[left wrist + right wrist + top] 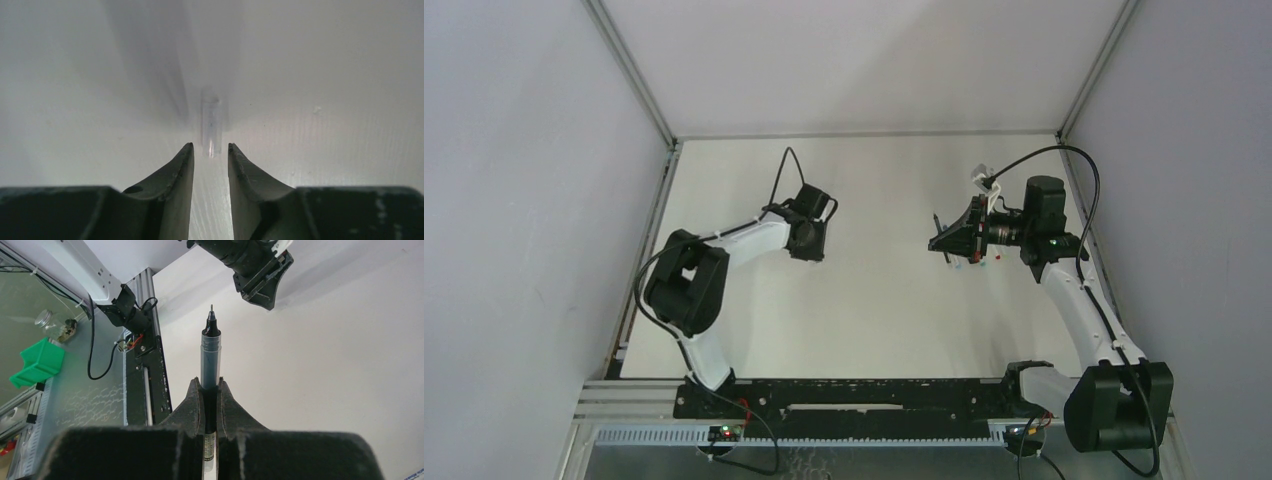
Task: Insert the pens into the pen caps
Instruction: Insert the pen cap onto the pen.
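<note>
The step in hand appears to be the taking of a cap for the pen that the other arm holds. On the left, the left arm bends at its elbow and reaches toward the far middle of the white surface, with the left gripper pointed down at it. Its fingers stand a little apart, one on each side of the near end of a short, pale, see-through plastic cap. A thin gap shows on both sides, so the cap is not pinched. It seems to rest on the surface, but the view is too blurred to be sure.

The next move probably calls for pressing the fingers squarely onto the cap, lifting it, and turning its open mouth to the right.

On the right, the right arm rises from the near right corner and turns its wrist to the left. The right gripper has its fingers pressed on a thin black pen with a grey see-through barrel. The pen is above the surface, its fine tip pointing toward the far side.
</note>
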